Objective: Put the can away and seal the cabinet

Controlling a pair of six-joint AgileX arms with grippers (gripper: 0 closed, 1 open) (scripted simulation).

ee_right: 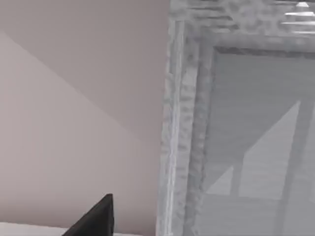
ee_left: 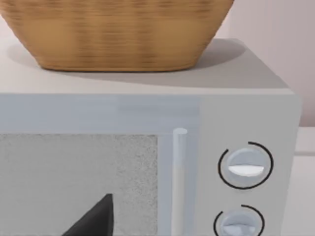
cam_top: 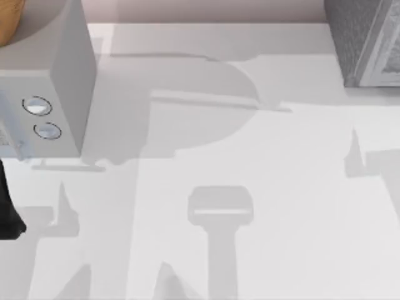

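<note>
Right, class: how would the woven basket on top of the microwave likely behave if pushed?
The basket looks woven, so it is probably light and slightly springy. Its broad base sits flat on the microwave, so it would likely slide rather than tip. The smooth top may offer little grip.

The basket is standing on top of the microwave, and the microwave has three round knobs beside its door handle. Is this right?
Not quite. The basket does stand on top of the microwave, but the left wrist view shows two round knobs beside the door handle, one above the other, not three. The top view shows the same two.
</note>
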